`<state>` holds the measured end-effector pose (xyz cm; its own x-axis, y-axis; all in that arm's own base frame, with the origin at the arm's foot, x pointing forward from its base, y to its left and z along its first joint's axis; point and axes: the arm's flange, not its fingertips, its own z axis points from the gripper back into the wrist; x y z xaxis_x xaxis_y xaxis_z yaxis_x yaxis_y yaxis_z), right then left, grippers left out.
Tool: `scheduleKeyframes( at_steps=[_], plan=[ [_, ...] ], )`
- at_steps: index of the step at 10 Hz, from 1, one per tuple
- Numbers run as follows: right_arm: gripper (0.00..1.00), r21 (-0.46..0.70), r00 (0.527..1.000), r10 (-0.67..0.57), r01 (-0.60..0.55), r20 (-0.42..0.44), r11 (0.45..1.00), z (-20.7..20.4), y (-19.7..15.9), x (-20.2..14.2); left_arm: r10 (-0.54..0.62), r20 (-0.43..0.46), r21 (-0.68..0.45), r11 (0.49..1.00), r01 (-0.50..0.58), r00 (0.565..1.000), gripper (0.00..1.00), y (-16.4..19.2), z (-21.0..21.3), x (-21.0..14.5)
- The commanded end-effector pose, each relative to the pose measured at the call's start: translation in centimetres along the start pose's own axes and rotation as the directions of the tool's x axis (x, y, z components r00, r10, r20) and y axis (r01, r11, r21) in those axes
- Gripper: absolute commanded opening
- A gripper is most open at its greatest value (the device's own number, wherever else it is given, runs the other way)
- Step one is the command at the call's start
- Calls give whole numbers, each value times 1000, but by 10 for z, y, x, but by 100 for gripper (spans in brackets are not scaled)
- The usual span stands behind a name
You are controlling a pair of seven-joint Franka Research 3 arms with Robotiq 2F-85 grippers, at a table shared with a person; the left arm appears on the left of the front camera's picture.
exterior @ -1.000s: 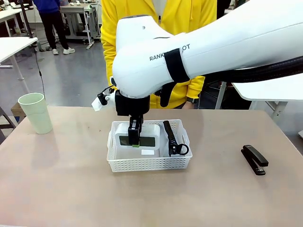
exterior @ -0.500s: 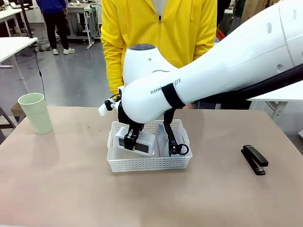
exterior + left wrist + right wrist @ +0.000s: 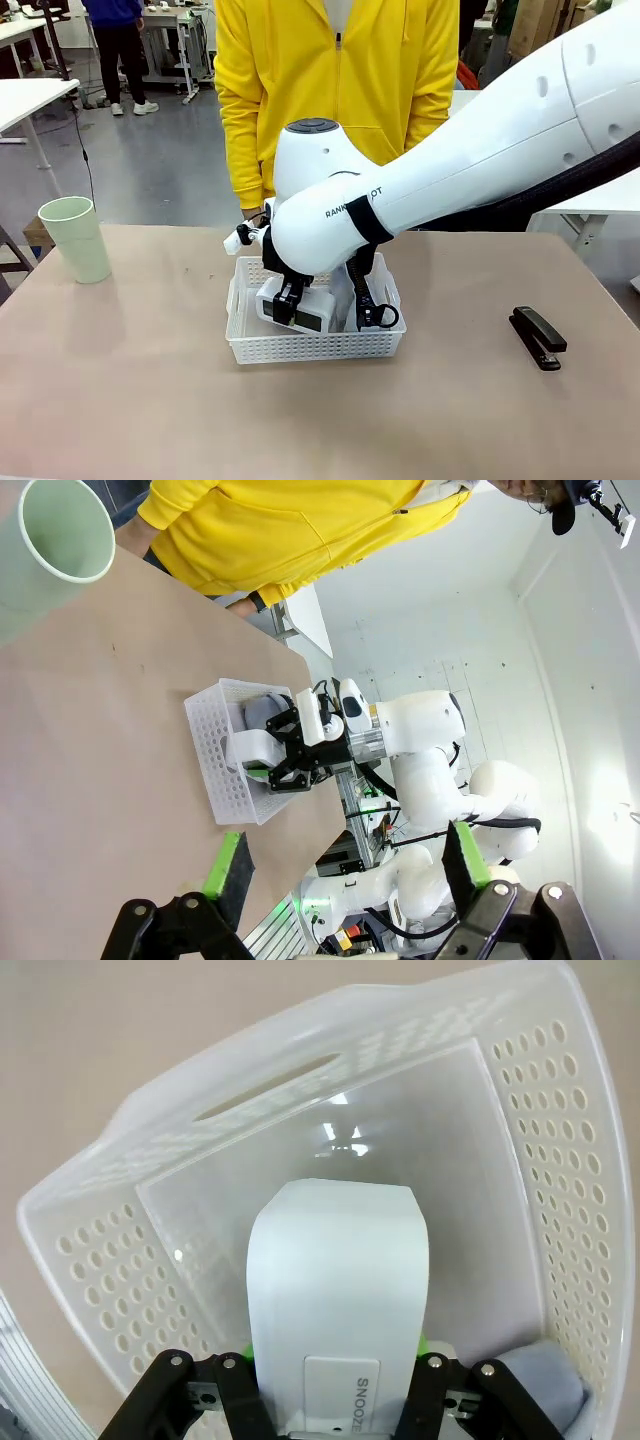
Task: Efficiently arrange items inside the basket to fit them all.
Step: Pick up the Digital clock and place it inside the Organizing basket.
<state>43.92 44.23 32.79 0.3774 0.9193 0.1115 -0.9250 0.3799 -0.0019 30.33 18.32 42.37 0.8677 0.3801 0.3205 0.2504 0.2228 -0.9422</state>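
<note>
Front view: my right gripper [image 3: 292, 300] reaches in from the right to the basket [image 3: 315, 348] at the middle of the table. Its fingers pinch the box [image 3: 320, 306], which hangs tilted, low inside the basket's left half. I cannot tell if it touches the floor yet. The pouch [image 3: 361, 292] stands on edge against the basket's right wall, zipper up. I judge this leaves the left half free for the box. The stapler [image 3: 537, 338] lies on the table well to the right. The cup [image 3: 75, 238] stands far to the left. Both are outside the basket and not yet packed. A person [image 3: 335, 90] in a yellow top stands at the far side.

Left wrist view: my left gripper [image 3: 345, 875] hovers well apart from the basket, its fingers spread with nothing between them. It is clear of the other arm's work. The cup is near the top left corner.

Right wrist view: I look along the box, clamped by its sides between my fingers [image 3: 185, 1390], with its snooze bar nearest me. Beyond it lie the basket's bare floor and an end handle. The pouch's grey corner sits just beside one finger. I judge that holding the box by one end lets its far end go down first.
</note>
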Motion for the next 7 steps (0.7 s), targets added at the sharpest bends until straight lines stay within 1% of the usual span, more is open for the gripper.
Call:
scheduleKeyframes(
  at_steps=[1,2,3,4,5,7],
  plan=[
    [52,-17,999,-31,31,24,999,3,-2,-5,-23,15,-25,999,23,1000,100,-2,-1,1],
    [52,-26,999,-33,34,27,999,6,-3,-6,-23,15,-25,999,23,1000,100,-2,-1,1],
    [59,-19,999,-26,27,35,999,6,-4,-6,-23,15,-25,999,23,1000,100,-2,-1,1],
    [100,-19,999,-27,27,17,999,3,-5,-5,-23,15,-25,999,23,1000,100,-2,-1,1],
    [100,-26,1000,-26,26,13,999,4,-6,-6,-23,15,-25,999,23,1000,100,-2,-1,1],
    [100,-47,999,-28,29,33,998,10,-6,-10,-23,15,-25,999,23,1000,100,-2,-1,1]
  ],
)
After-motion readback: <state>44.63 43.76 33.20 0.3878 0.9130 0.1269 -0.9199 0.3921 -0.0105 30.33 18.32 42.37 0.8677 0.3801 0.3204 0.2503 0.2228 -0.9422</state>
